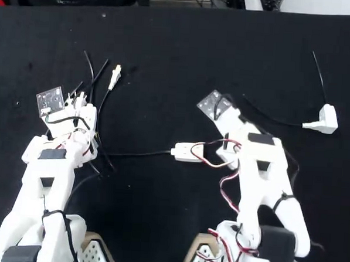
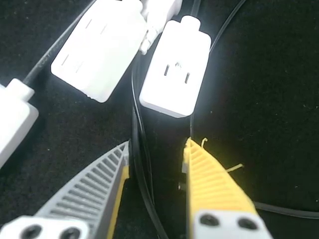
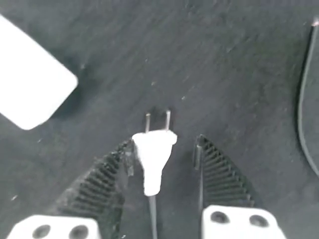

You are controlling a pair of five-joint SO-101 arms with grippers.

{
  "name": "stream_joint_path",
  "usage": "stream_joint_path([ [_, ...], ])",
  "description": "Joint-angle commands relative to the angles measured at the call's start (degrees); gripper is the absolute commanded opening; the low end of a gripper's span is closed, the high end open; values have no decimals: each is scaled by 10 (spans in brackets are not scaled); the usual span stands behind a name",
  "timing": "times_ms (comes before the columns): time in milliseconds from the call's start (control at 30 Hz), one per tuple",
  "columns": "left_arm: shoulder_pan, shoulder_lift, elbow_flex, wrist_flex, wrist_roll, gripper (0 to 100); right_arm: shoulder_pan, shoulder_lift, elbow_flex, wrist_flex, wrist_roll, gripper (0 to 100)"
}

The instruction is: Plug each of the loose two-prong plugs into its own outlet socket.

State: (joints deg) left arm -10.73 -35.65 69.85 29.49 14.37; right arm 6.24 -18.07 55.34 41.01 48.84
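In the left wrist view, two white outlet sockets lie side by side just beyond my left gripper. It is open, with a thin black cable running between its fingers. In the right wrist view, a white two-prong plug lies on the black mat between the fingers of my open right gripper, prongs pointing away and its body close to one finger. From above, the left gripper is at the left and the right gripper is right of centre. Another loose plug lies beyond the left arm.
A white socket block with a black cable sits between the arms, and a white block lies near the right gripper. A white angled plug rests at the far right. Black cables loop around the left gripper.
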Motion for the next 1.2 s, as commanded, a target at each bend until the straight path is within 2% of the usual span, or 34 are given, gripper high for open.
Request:
stream_joint_path([
  [0, -5, -17, -4, -9, 5, 174, 32, 29, -2, -49, 52, 181],
  [133, -5, -17, -4, -9, 5, 175, 51, 71, -2, -76, 72, 183],
  [467, -5, -17, -4, -9, 5, 176, 51, 87, -11, -68, 73, 185],
  [633, -5, -17, -4, -9, 5, 176, 53, 88, -13, -67, 98, 221],
  [733, -5, -17, -4, -9, 5, 176, 52, 88, -14, -67, 133, 169],
  [800, -5, -17, -4, -9, 5, 176, 52, 88, -15, -67, 156, 99],
  [867, -5, -17, -4, -9, 5, 176, 53, 82, -15, -67, 158, 11],
  [900, -5, -17, -4, -9, 5, 176, 54, 76, -19, -65, 157, 10],
  [1000, -5, -17, -4, -9, 5, 176, 47, 38, -44, 3, 115, 10],
  [1167, -5, -17, -5, -9, 5, 176, -36, -29, -72, 198, 91, 11],
])
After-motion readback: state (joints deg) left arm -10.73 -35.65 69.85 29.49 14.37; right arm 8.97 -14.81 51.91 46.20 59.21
